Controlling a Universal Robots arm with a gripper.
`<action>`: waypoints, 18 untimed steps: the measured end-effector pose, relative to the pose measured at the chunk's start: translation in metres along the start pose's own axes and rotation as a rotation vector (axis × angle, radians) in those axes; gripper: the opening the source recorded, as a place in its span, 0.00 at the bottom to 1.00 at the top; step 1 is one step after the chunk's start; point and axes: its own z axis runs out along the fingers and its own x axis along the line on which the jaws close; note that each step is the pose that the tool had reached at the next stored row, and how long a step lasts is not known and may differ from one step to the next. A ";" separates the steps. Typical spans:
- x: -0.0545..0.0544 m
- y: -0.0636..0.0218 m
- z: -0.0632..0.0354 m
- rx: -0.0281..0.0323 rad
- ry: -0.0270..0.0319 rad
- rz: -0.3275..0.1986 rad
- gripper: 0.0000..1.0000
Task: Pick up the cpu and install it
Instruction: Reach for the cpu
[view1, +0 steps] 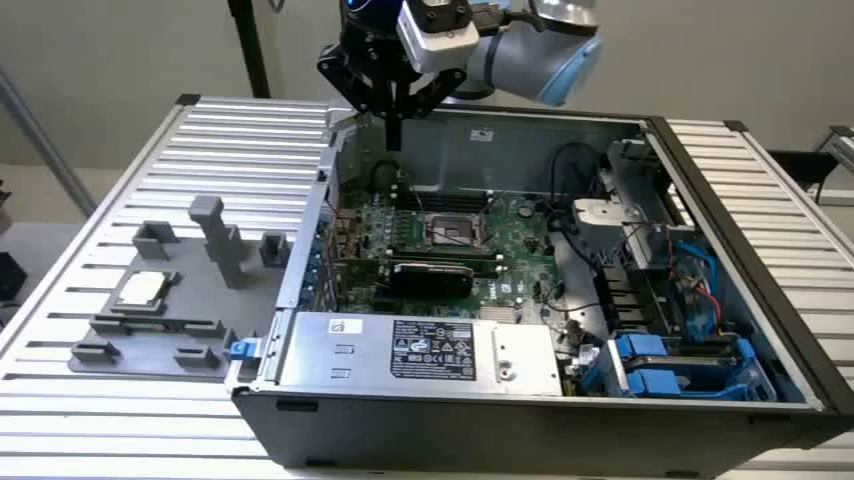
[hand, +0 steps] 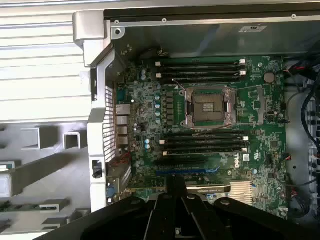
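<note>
1. Gripper: fingers clenched together with nothing between them, hanging above the far edge of the open computer case.
2. Cpu: lying flat on the grey fixture on the table, outside the case at the exterior view's left, well apart from the gripper.
3. Socket: on the green motherboard, between the memory slots.

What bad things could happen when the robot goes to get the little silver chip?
The gripper hangs shut above the open computer case, so heading for the cpu it might bump the case wall. Grey posts stand close beside the cpu on its fixture and could snag the gripper.
</note>
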 end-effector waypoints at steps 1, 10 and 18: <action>0.000 0.0000 0.0000 0.0000 0.0000 0.000 0.11; 0.000 0.0000 0.0000 0.0000 0.0000 0.000 0.11; 0.018 -0.0053 -0.0006 0.0000 0.0000 0.000 0.11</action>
